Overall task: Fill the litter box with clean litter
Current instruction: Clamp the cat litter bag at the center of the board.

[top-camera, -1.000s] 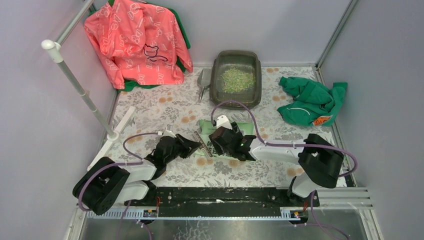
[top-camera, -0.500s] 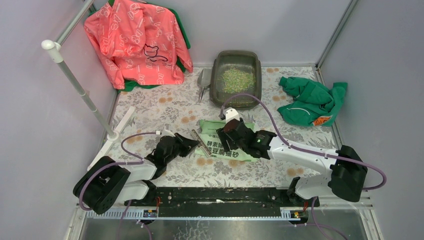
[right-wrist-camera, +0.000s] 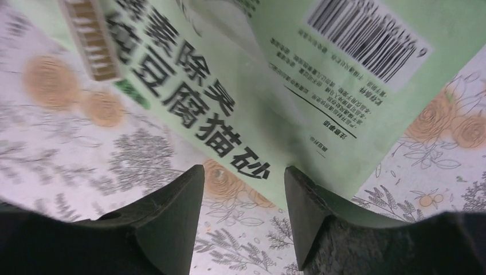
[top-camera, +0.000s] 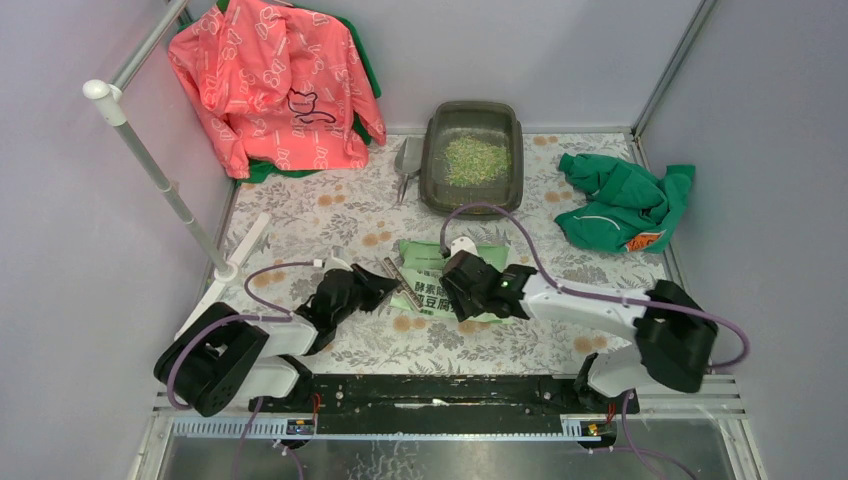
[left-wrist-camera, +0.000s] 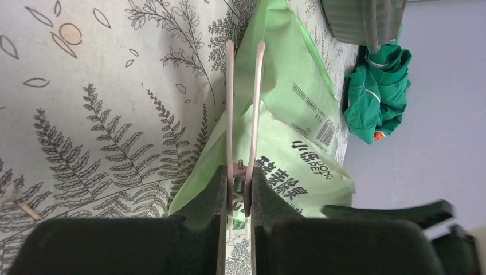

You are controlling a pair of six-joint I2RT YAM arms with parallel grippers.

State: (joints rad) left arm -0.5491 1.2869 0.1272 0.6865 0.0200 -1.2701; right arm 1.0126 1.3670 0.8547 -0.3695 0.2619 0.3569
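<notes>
The litter box (top-camera: 436, 182) stands at the back of the table with clean litter (top-camera: 476, 160) heaped inside; its corner shows in the left wrist view (left-wrist-camera: 358, 23). A light green printed bag (top-camera: 425, 293) lies flat mid-table, also in both wrist views (left-wrist-camera: 286, 109) (right-wrist-camera: 258, 69). My left gripper (top-camera: 385, 284) (left-wrist-camera: 236, 183) is shut on a pale pink spring clip (top-camera: 404, 287) (left-wrist-camera: 229, 91) at the bag's left edge. My right gripper (top-camera: 462, 292) (right-wrist-camera: 243, 195) is open and empty, its jaws over the bag's near edge.
A grey scoop (top-camera: 408, 160) lies left of the litter box. A pink garment (top-camera: 270, 80) hangs at the back left, by a white pole (top-camera: 160, 180). A green garment (top-camera: 620, 200) (left-wrist-camera: 378, 91) is crumpled at the right. Grey walls enclose the floral tablecloth.
My right arm swung outward, then back a little, and its gripper shifted slightly over the bag, uncovering more of the print. The left arm has barely moved.
</notes>
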